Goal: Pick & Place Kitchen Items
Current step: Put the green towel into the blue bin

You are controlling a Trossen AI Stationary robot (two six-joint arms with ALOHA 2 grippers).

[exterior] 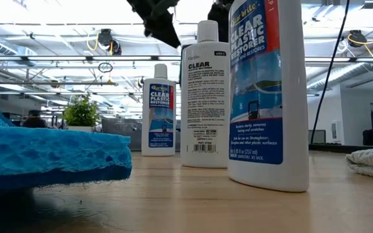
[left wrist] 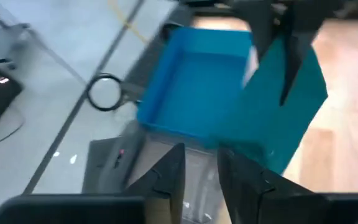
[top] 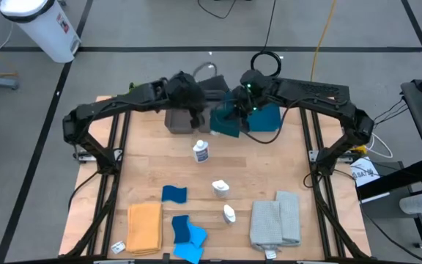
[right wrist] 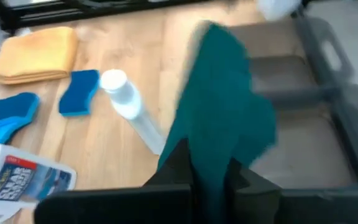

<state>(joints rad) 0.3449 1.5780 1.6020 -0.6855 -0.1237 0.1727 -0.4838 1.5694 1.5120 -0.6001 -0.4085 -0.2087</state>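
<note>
Teal-green cloth (right wrist: 225, 112) is pinched in my right gripper (right wrist: 211, 171), fingers clamped tight on its top edge so it hangs loose below them, right at the near edge of the blue tray (top: 268, 117). My guess is I'm carrying it high like that so the drape clears the tray wall before I drop it in. My left gripper (left wrist: 199, 165) sits just beside the blue tray, over the grey tray (top: 178, 119), fingers cracked open a little with nothing in them, so it's probably just let something go there. Everything else is waiting on the wood well back from the blue tray: one white bottle (top: 201, 151) standing closest, two more bottles farther toward the front edge, the blue sponges (top: 187, 231), the orange cloth (top: 145, 227) and the grey cloths (top: 275, 218). Plenty left to move, I reckon.
</note>
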